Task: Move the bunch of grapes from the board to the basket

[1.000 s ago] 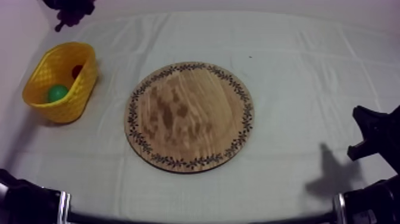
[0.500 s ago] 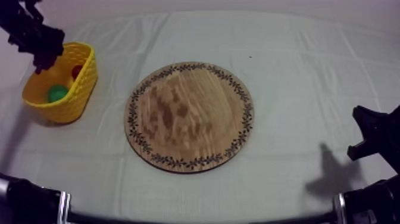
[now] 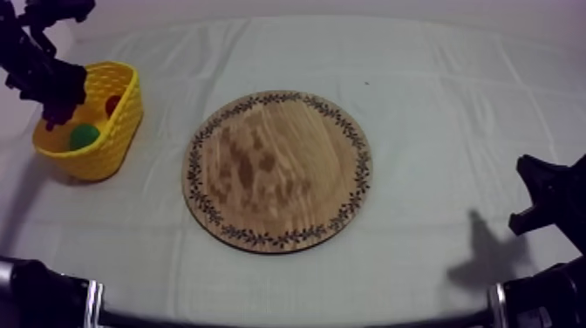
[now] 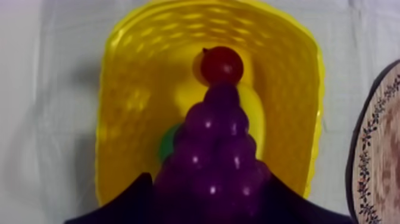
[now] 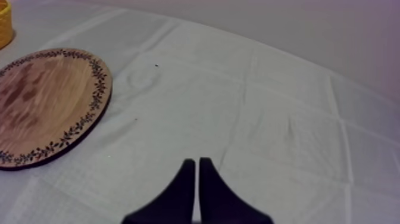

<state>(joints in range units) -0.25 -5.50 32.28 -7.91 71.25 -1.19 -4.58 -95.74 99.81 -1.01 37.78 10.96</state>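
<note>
right gripper [image 5: 196,162]: parked at the table [image 3: 453,105] near right edge, fingers pressed together into a narrow wedge, holding nothing.
wooden board [image 3: 277,170]: middle of the table, bare, no fruit on it.
yellow basket [image 3: 105,144]: far left corner of the table, well apart from the board.
basket contents: small red fruit [image 4: 221,64] at the far wall, green fruit [image 4: 168,143] (kind unclear), and a pale yellow piece [image 4: 255,104] under the grapes, can't tell which fruit.
left gripper [image 4: 208,190]: over the basket's left side, black fingers pinching the bunch at its wide end, one on each flank.
bunch of grapes [image 4: 217,137]: off the board, hanging in the left gripper, narrow tip pointing down into the basket opening. Can't tell if the tip touches the fruit below.
handling: likely light. Glossy rounded beads look slippery, the lumpy outline gives the fingers dips to seat in. Stiff or soft can't be told.
grip spot: best across the widest part, where it's taken now. The tapered tip would probably squirt out.
step: looks like the release point of the placing.
risk: the bunch could roll off the fruit already inside. Dropped low and inside the rim, it should stay in.
</note>
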